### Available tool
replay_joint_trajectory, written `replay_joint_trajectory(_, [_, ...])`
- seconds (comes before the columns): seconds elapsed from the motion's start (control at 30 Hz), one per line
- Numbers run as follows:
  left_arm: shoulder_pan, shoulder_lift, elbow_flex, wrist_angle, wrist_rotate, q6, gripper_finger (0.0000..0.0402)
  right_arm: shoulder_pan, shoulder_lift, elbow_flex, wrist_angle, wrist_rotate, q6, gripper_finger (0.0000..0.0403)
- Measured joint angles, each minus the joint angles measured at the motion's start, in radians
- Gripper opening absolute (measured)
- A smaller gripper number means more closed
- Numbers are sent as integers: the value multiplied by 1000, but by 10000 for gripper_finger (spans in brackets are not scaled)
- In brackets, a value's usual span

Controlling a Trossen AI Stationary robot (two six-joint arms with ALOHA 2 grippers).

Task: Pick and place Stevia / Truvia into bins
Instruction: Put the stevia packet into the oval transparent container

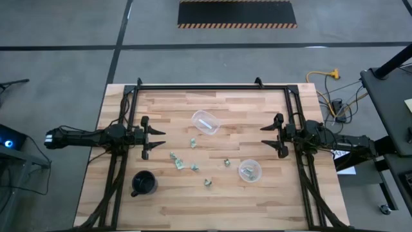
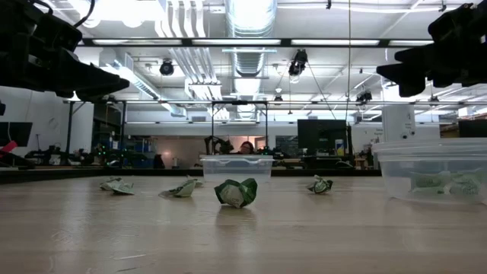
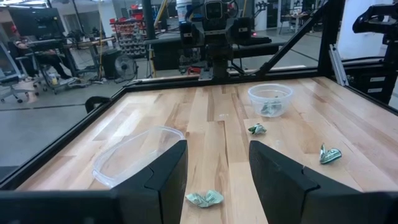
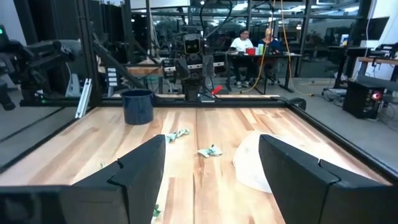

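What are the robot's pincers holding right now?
Nothing. The left pincer and the right pincer both hang open over the table, apart from the packets and cups.

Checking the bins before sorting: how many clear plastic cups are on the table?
2. The oblong cup stands upright near the table's middle. The round cup stands nearer the right arm's side, with packets inside. None appears hidden.

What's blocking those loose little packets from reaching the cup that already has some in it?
Nothing visible. The packets lie loose on bare wood, apart from the round cup. The black mug and the oblong cup sit off to the sides. Both arms wait at the table's edges.
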Motion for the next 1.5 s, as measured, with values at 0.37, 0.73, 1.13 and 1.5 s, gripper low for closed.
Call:
replay_joint_trajectory(0.37, [0, 1, 0, 1, 0, 183, 155, 0, 61, 0, -1, 0, -34, 254])
replay_joint_trajectory(0.73, [0, 4, 0, 6, 49, 129, 155, 0, 64, 0, -1, -1, -40, 247])
replay_joint_trajectory(1.13, [0, 100, -2, 259, 108, 19, 155, 0, 76, 0, 0, -4, 21, 251])
replay_joint_trajectory(1.5, [0, 340, 40, 408, 144, -11, 155, 0, 76, 0, 0, -5, 21, 249])
